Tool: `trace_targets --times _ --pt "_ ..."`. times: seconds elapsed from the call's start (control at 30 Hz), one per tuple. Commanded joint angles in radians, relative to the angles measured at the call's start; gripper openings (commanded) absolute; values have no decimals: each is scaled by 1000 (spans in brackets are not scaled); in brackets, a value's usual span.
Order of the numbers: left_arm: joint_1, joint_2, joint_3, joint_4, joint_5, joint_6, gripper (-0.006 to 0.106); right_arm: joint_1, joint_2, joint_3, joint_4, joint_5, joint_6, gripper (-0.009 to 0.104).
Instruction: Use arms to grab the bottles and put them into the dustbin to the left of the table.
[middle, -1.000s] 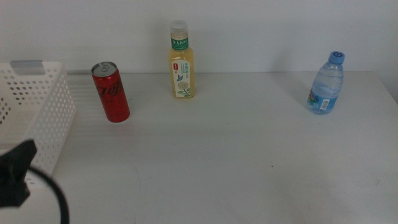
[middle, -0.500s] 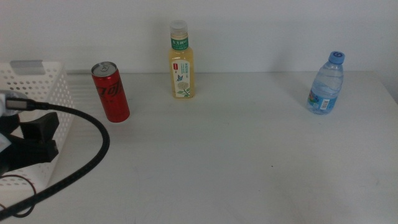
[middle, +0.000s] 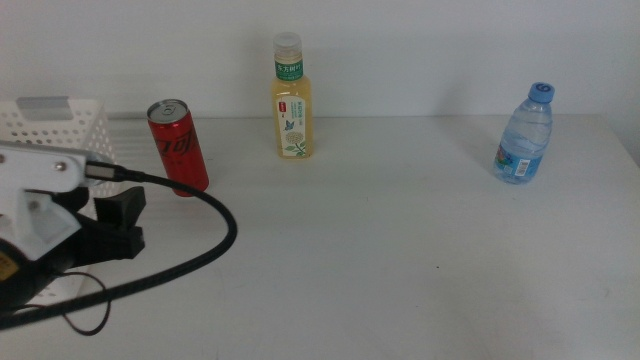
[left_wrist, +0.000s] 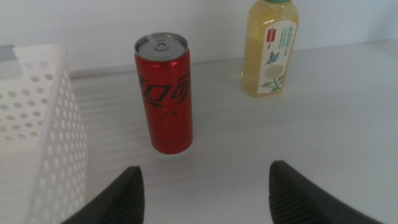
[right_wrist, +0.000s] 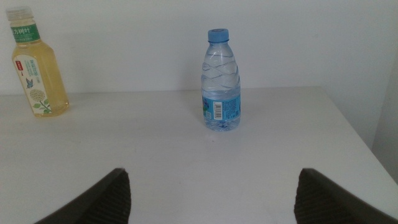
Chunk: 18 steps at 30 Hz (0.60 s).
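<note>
Left gripper (left_wrist: 202, 186), fingers (left_wrist: 127, 193) partly open, faces the red can (left_wrist: 164, 93), which stands upright on the tabletop (middle: 400, 250) just beside the dustbin (middle: 60, 125). The can looks rigid, smooth and likely slippery; a hold across mid-body seems best, squeezed gently to avoid denting. The yellow-drink bottle (middle: 291, 98) stands near the can at the back; the water bottle (right_wrist: 221, 81) stands well apart, facing the right gripper (right_wrist: 211, 199), whose fingers are fully open. Both bottles appear light; mid-body grasps suit them.
</note>
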Motion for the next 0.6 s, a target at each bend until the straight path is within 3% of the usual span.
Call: trace_targets --times 0.0,0.57 --pt "-9 34 -39 -1 -125 -11 61 -7 -29 -9 -11 -79 -5 71" --pt "-9 313 -39 0 -448 -33 61 -7 -29 -9 -11 -79 -5 71"
